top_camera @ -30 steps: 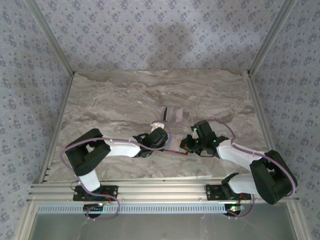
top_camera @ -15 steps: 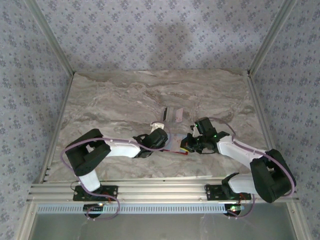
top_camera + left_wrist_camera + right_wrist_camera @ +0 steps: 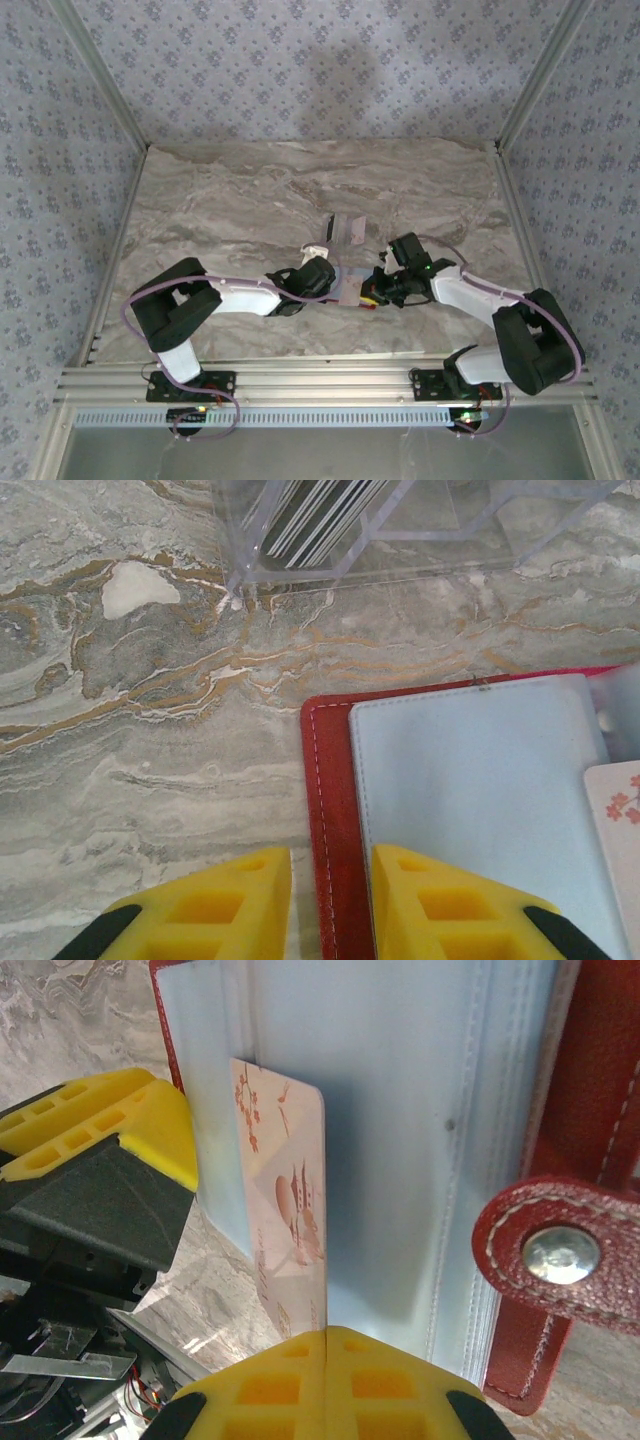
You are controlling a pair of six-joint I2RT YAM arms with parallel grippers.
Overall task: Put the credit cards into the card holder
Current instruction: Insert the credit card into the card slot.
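Observation:
The card holder (image 3: 335,780) lies open on the marble, a red cover with pale blue clear pockets (image 3: 420,1130); from above it sits between the two arms (image 3: 366,303). My left gripper (image 3: 330,905) stands slightly open astride its red edge, one fingertip over the pocket page and the other over the table. My right gripper (image 3: 327,1332) is shut on a pinkish credit card (image 3: 290,1190) with red flower print, held on edge against the pocket page. That card's corner shows in the left wrist view (image 3: 615,810). From above, the grippers (image 3: 333,280) (image 3: 376,290) nearly meet.
A clear plastic box (image 3: 420,540) with several more cards (image 3: 320,510) standing in it sits just beyond the holder (image 3: 347,229). The holder's red snap tab (image 3: 560,1250) lies at its right side. Metal rails border the near table edge (image 3: 320,385).
My right gripper has turned slightly with the card, staying at the holder. The left arm has stayed put.

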